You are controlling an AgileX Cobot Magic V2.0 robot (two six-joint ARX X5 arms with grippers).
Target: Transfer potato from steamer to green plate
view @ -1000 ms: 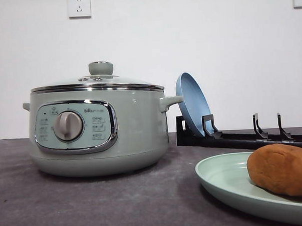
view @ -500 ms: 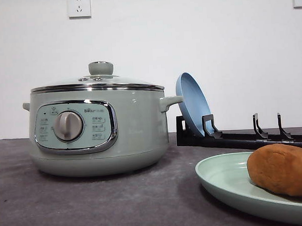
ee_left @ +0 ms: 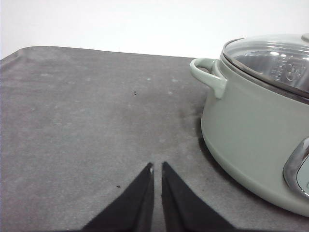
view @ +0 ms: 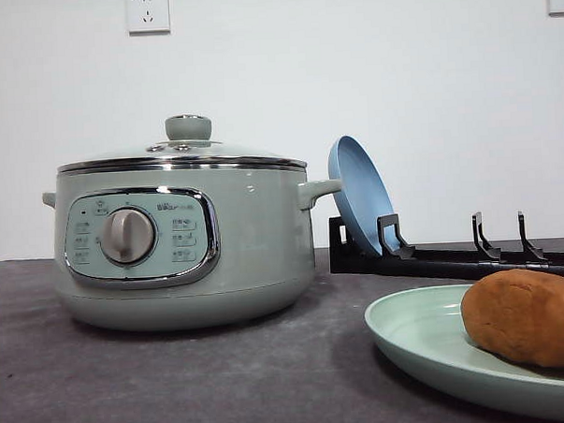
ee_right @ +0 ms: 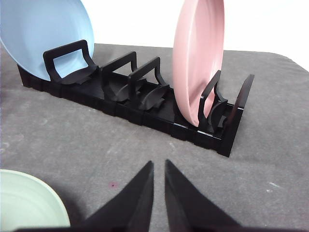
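An orange-brown potato lies on the pale green plate at the near right of the grey bench, its skin smooth and matte, its far end cut off by the picture's edge. To the left and further back stands the sage-green steamer, its glass lid seated on the chrome rim and its central dial facing the room. Behind the plate, a black dish rack runs along the bench, with a blue plate standing on edge in its left slot, just beside the steamer's right handle.

From the left wrist, the left tool hangs over bare bench with its two dark fingers nearly together, only a thin slit between them, and nothing held; the steamer's side handle sits beyond it. From the right wrist, the right tool is likewise almost closed and empty, the green plate's rim near it. Beyond stands the rack, holding the blue plate and a pink plate upright in well separated slots.
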